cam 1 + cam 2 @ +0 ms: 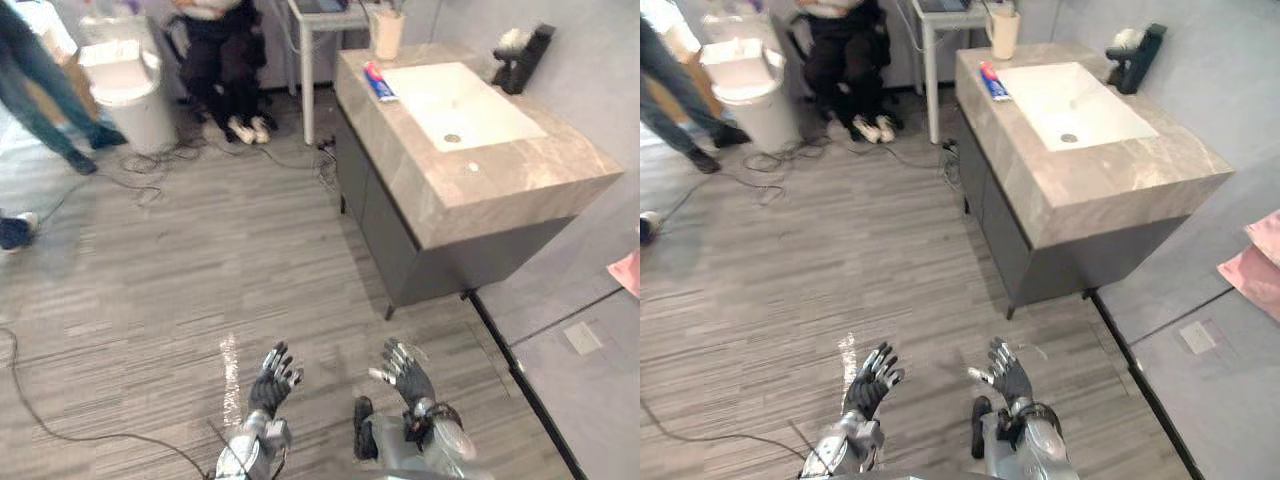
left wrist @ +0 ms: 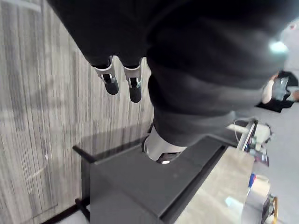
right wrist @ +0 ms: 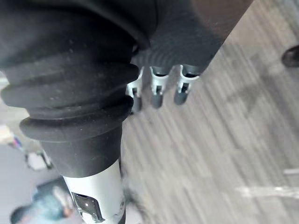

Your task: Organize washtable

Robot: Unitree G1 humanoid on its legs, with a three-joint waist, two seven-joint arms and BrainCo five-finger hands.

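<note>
Status: left hand [image 1: 272, 382] and right hand [image 1: 405, 372] both spread, empty, well apart from counter [image 1: 500, 175]. Risk: toothpaste tube [image 1: 380, 83] near edge, easily knocked off.

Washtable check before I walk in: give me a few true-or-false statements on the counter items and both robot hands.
1. The toothpaste tube lies on the washtable counter, beside the sink. True.
2. The left robot hand holds the cup. False: the cup stands at the counter's far corner; that hand is open over the floor, holding nothing.
3. The right robot hand is open and empty. True.
4. The white bin stands on the counter. False: it stands on the floor, away from the washtable.
</note>
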